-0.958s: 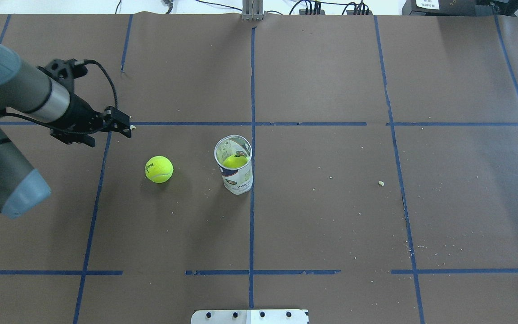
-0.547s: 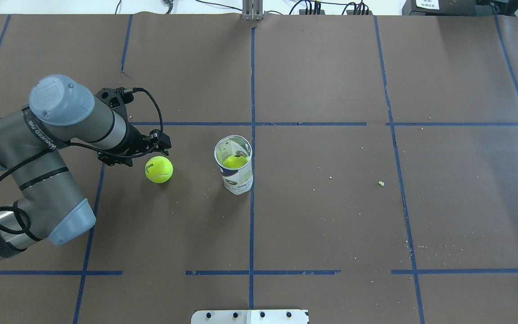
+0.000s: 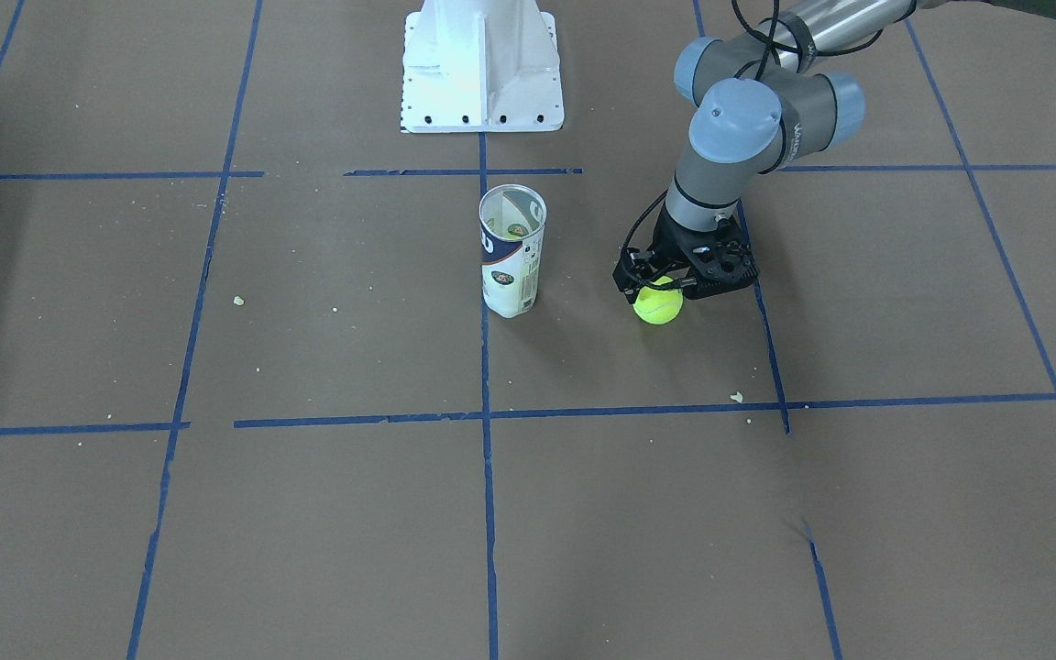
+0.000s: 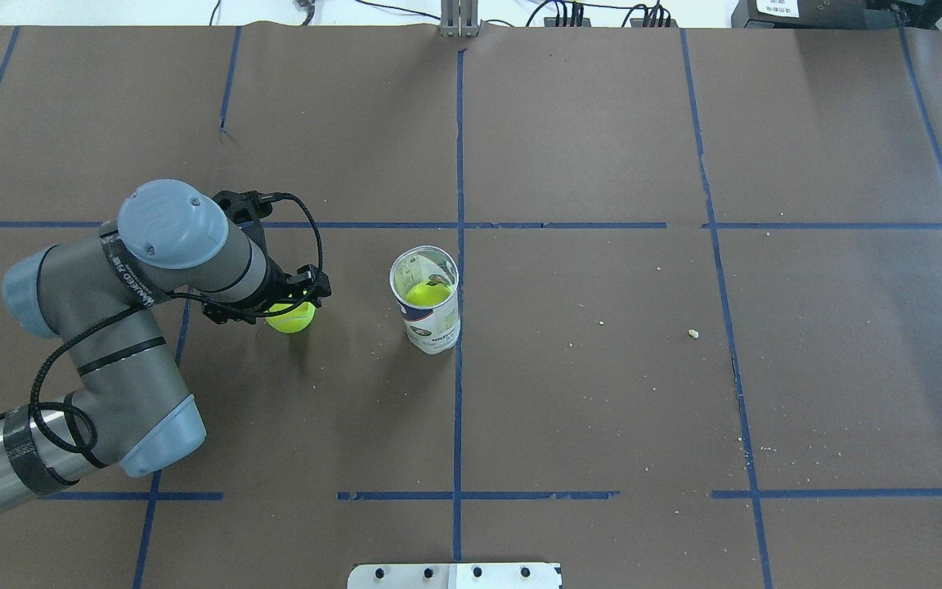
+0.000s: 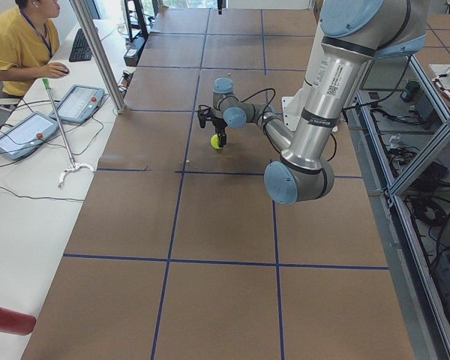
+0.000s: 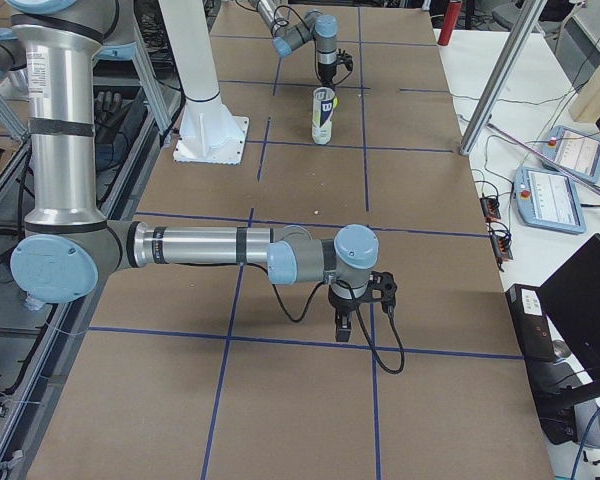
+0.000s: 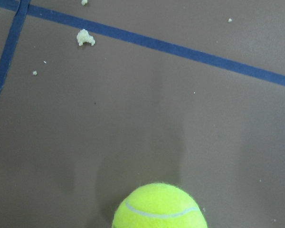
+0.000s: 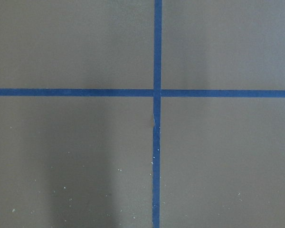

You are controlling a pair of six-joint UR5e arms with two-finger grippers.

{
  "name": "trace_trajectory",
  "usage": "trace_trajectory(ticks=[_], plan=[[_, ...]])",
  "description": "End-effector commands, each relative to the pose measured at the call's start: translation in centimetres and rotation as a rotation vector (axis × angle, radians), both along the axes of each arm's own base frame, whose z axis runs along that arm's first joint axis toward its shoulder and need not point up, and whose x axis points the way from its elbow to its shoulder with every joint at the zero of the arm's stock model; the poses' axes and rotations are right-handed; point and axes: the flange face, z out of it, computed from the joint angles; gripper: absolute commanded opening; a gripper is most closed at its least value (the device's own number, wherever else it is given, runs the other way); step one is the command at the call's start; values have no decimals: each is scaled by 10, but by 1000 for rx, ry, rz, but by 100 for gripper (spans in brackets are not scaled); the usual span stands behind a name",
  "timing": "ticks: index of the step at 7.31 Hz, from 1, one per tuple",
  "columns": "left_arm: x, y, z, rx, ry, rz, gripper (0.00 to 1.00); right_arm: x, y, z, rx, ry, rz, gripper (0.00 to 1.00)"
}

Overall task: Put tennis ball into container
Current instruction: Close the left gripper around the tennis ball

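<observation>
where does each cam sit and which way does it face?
Front-facing: across the table, facing the white base; left arm over the tennis ball.
Overhead: behind the robot, looking down; left arm, base edge.
Exterior left: table end, left arm nearest.
Exterior right: opposite end, right arm nearest.
Left wrist: down at the ball; no body.
Right wrist: down at crossed tape; no body.
Shared: front-facing and overhead both show ball beside container.

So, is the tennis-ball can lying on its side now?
No, the tennis-ball can stands upright, with its open end facing up.

Fuzzy tennis ball, clear-plastic container
</observation>
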Motion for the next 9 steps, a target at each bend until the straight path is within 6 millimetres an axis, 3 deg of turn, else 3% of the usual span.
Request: trace_trajectory(ticks=[1,4,6,7,9], plan=[[12,-3,0,-1,-8,8,100,0,0,0,0,0,0,100],[17,-10,8,10,-29,-2,99,0,0,0,0,0,0,100],[17,-10,9,10,-32,-3,89,0,0,0,0,0,0,100],[17,-10,10,8,-35,-3,77,0,0,0,0,0,0,100],[15,-10,4,8,-27,-4,0,0,0,0,0,0,0,100]])
